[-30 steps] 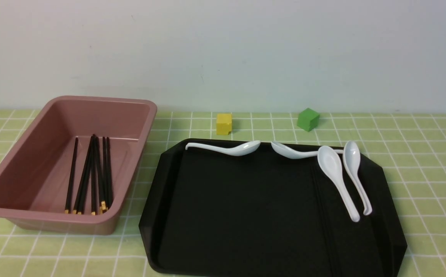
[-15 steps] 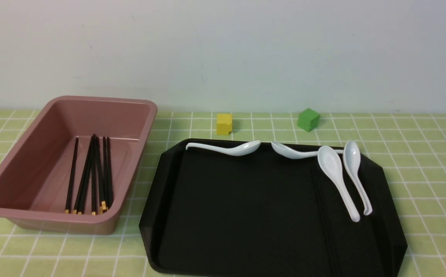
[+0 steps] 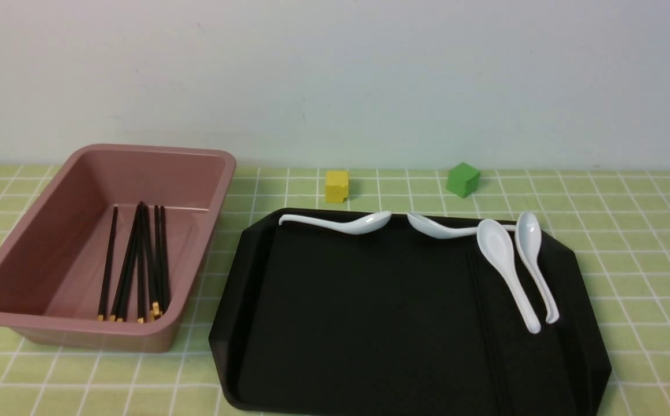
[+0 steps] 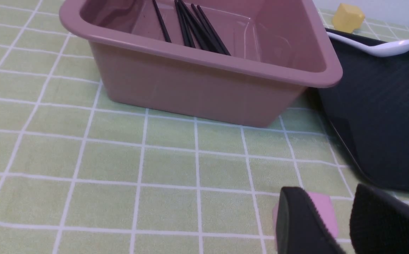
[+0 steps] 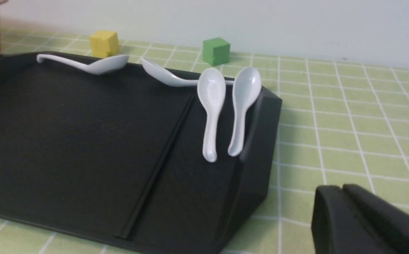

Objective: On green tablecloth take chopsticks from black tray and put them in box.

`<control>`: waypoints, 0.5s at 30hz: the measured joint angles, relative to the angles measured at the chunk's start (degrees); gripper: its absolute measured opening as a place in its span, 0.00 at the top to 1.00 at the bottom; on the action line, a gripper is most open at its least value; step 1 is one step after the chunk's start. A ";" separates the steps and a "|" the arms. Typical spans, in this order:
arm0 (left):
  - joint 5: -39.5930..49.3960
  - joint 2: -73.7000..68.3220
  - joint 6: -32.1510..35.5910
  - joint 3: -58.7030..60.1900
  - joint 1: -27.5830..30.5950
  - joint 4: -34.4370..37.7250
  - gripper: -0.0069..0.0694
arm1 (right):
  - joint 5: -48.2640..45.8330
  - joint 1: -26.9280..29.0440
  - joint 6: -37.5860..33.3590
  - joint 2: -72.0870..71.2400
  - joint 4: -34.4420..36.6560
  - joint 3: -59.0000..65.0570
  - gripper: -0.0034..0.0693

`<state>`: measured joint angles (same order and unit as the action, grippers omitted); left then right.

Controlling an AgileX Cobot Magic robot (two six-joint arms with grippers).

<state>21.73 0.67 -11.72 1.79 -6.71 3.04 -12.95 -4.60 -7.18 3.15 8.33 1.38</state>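
green tablecloth (image 3: 369,190) covers the table; the right hand (image 5: 343,197), fingers together, has slid out of the front view. left hand (image 4: 345,218) rests apart near the box (image 3: 40,323), which holds all chopsticks (image 3: 138,260). black tray (image 3: 369,318) keeps only spoons (image 3: 508,271), so the task looks done.

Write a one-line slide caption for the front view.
Chopsticks lie in the pink box; four white spoons remain on the black tray.

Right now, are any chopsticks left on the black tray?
No, the black tray holds only white spoons; the chopsticks lie in the box.
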 joint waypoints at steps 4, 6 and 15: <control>0.01 0.00 0.00 0.00 0.00 0.00 0.60 | -7.49 2.65 0.00 -3.54 0.00 -0.19 0.87; 0.06 0.00 0.00 0.00 0.00 0.00 0.60 | -7.87 3.87 0.00 -3.71 0.00 -0.26 0.87; 0.12 0.00 0.00 0.00 0.00 0.00 0.60 | -8.14 4.06 0.00 -3.71 0.00 -0.30 0.87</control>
<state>21.85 0.67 -11.72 1.79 -6.71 3.04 -21.09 -0.54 -7.18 -0.57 8.33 1.07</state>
